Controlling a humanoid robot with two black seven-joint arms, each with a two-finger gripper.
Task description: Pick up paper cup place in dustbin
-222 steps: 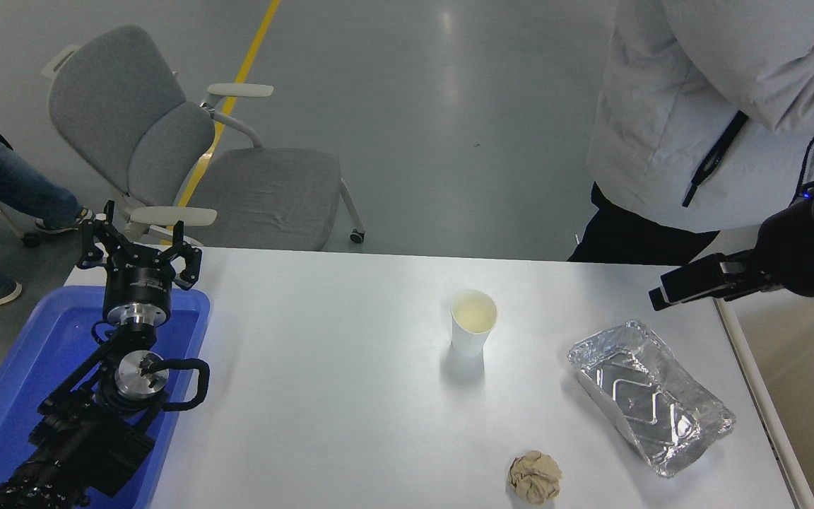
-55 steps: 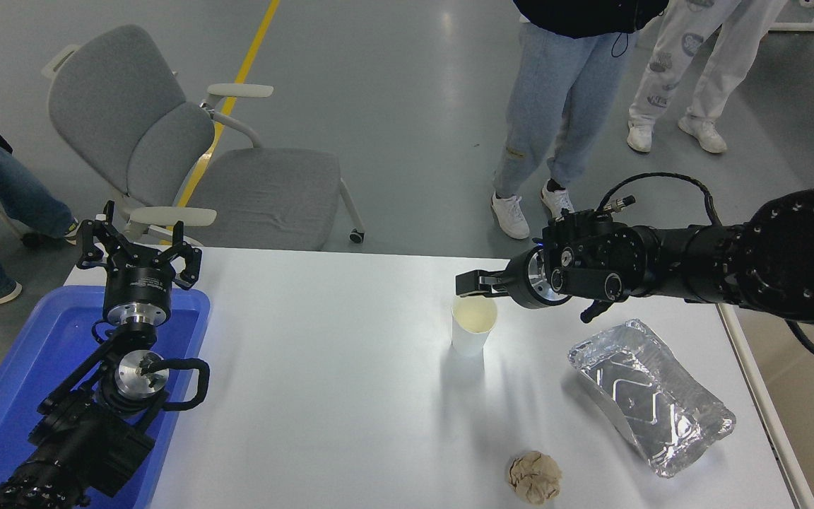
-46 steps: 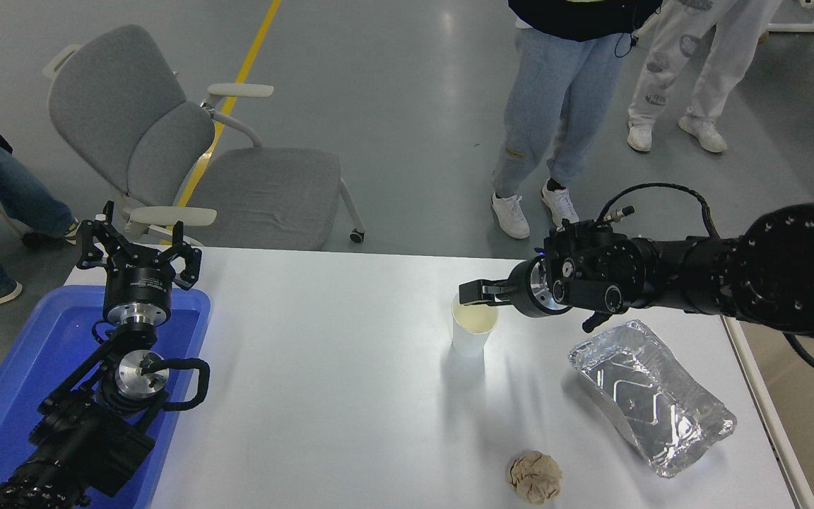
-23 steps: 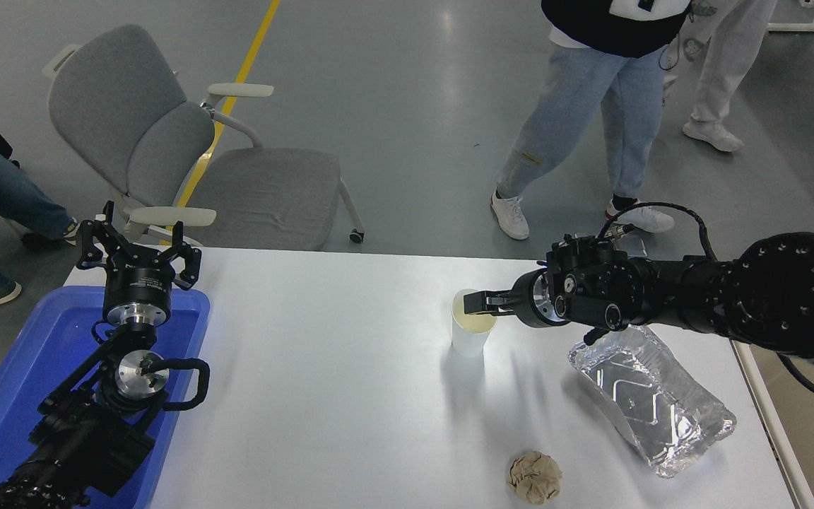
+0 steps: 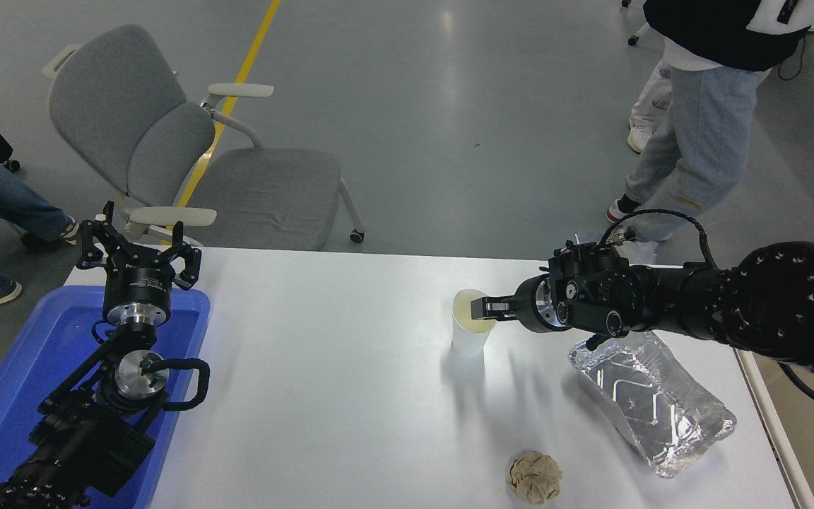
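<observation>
The paper cup (image 5: 465,338) stands upright on the white table (image 5: 322,367), right of its middle, with its pale yellowish inside showing. My right gripper (image 5: 481,309) comes in from the right and its tip is at the cup's right rim, overlapping the cup's opening. Whether it is closed on the rim does not show. The dustbin (image 5: 769,418) is partly in view past the table's right edge, with an off-white rim and a beige inside. My left gripper (image 5: 140,247) is parked open at the lower left, over the blue tub (image 5: 18,382).
A crinkled silver foil tray (image 5: 651,399) lies on the table just under my right arm. A crumpled brown paper ball (image 5: 535,477) lies near the front edge. A grey chair (image 5: 188,155) stands behind the table. A person (image 5: 704,106) stands at the far right.
My right arm has swung in from the right edge to the cup and come down to its rim. The people behind the table have walked to the right. The cup has not moved.
</observation>
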